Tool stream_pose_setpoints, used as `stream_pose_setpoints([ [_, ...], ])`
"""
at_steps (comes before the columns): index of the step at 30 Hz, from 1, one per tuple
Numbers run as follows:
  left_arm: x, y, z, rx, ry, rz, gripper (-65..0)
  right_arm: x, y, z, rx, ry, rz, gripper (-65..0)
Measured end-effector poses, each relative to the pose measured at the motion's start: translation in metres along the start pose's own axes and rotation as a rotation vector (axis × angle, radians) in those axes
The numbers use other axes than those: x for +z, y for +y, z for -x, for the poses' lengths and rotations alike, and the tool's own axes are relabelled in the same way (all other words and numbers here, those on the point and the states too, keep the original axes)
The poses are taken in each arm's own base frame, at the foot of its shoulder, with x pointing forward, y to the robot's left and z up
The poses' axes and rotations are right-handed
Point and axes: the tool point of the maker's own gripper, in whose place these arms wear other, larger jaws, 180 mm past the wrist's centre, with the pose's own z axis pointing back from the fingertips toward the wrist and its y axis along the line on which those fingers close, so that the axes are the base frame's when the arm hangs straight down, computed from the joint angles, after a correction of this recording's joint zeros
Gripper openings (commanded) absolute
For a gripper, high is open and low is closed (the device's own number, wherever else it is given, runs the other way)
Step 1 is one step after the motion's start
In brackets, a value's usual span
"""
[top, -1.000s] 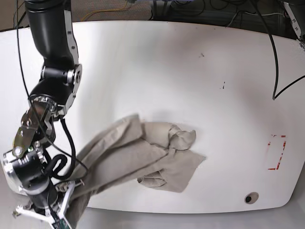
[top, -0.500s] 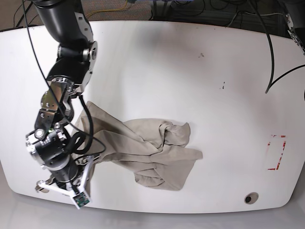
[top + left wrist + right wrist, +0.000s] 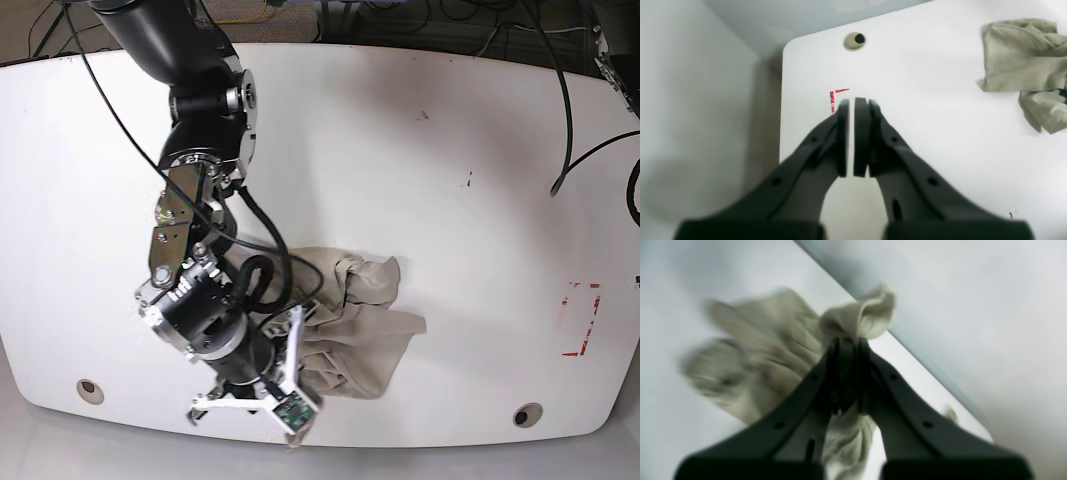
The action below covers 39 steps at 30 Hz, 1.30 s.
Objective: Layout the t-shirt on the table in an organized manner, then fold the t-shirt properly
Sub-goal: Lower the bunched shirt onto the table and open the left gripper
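Note:
The beige t-shirt (image 3: 365, 315) lies crumpled on the white table (image 3: 400, 150), right of centre toward the front. My right arm (image 3: 205, 320) hangs over the shirt's left part and hides it. In the right wrist view my right gripper (image 3: 848, 341) is shut on a bunched fold of the t-shirt (image 3: 860, 313), and more cloth trails blurred behind it. My left gripper (image 3: 851, 100) is shut with nothing in it. It hovers above the table (image 3: 940, 140) near a corner, well apart from the t-shirt (image 3: 1020, 56).
A red dashed mark (image 3: 580, 320) lies near the table's right edge, and its corner (image 3: 836, 95) shows just beyond my left fingertips. Round grey holes sit at the front left (image 3: 90, 387) and front right (image 3: 526, 414). Cables hang at the back right (image 3: 575, 110).
My right arm has swung from the table's front left edge toward the middle, carrying the gripped cloth with it. The t-shirt's spread-out left side is now bunched under the arm.

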Motion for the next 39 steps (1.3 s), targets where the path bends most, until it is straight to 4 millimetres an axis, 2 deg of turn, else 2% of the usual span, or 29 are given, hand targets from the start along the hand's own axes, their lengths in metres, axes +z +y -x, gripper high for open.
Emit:
stream_pose_setpoints([
  [4,0.0,-0.001,0.0,-0.001,0.0,0.002,-64.6,-0.004,0.031,-0.013,0.019,-0.051,-0.089,-64.8],
  [9,0.006,0.009,-0.001,0.012,-0.011,-0.027,-64.2,-0.006,0.066,-0.007,0.039,-0.042,-0.186,-63.6],
  [12,0.011,0.019,0.0,0.019,-0.01,-0.064,-64.0,-0.008,0.085,0.003,0.055,-0.015,-0.228,-54.7],
  [14,0.014,0.025,0.001,0.022,-0.007,-0.083,-64.0,-0.008,0.096,0.006,0.064,-0.009,-0.253,-46.6],
  [18,0.015,0.027,0.002,0.019,-0.003,-0.092,-63.9,-0.007,0.115,0.015,0.053,0.0,-0.3,-25.2],
  [20,0.015,0.027,0.001,0.02,-0.005,-0.09,-63.9,-0.006,0.122,0.02,0.045,0.01,-0.317,-16.8],
  [23,0.015,0.027,0.001,0.02,-0.005,-0.09,-63.9,-0.004,0.123,0.027,0.047,0.028,-0.315,-4.8],
  [25,0.014,0.026,0.001,0.018,-0.004,-0.087,-63.9,-0.003,0.122,0.028,0.047,0.029,-0.307,-0.5],
  [32,0.012,0.022,0.003,0.02,-0.001,-0.077,-63.7,0.003,0.107,0.019,0.01,-0.019,-0.272,0.0],
  [39,-0.001,0.003,0.005,-0.021,0.03,-0.026,-63.7,0.003,0.088,0.034,-0.021,0.024,-0.217,0.0],
])
